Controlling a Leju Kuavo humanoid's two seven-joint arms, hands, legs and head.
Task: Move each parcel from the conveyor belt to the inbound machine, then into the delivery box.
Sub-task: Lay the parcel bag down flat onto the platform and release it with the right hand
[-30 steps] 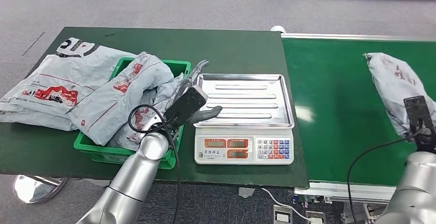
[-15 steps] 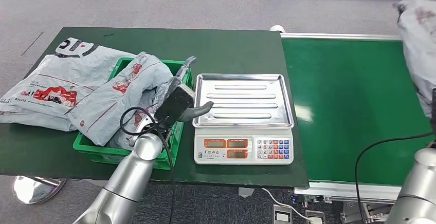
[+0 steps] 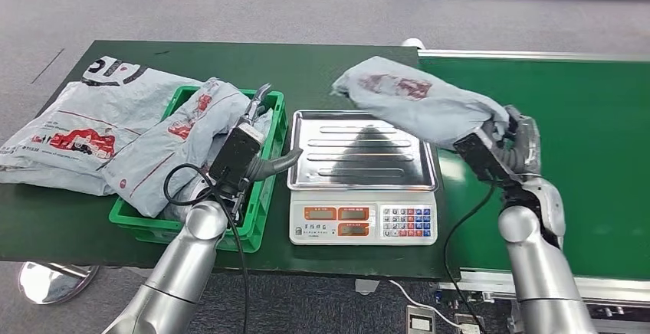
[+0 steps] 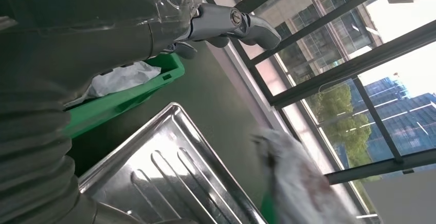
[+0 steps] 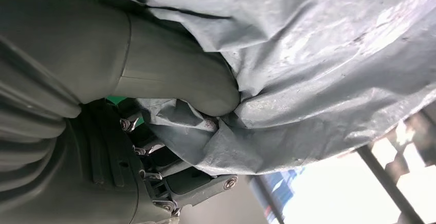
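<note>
my right hand [image 3: 512, 144] has swung the grey parcel [image 3: 418, 104] off the conveyor belt [image 3: 552, 112], fingers clamped on its end; it now hangs over the scale tray [image 3: 360, 150]. my left hand [image 3: 257, 154] has drawn back toward the green box [image 3: 264, 188], fingers apart, empty. next: set it down.

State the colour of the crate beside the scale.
Green. The crate shows best in the head view, left of the scale, with grey parcels in it.

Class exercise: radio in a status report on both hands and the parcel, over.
Right hand grips grey parcel, held above scale tray, not set down. Left hand open over green box. Tray clear.
</note>
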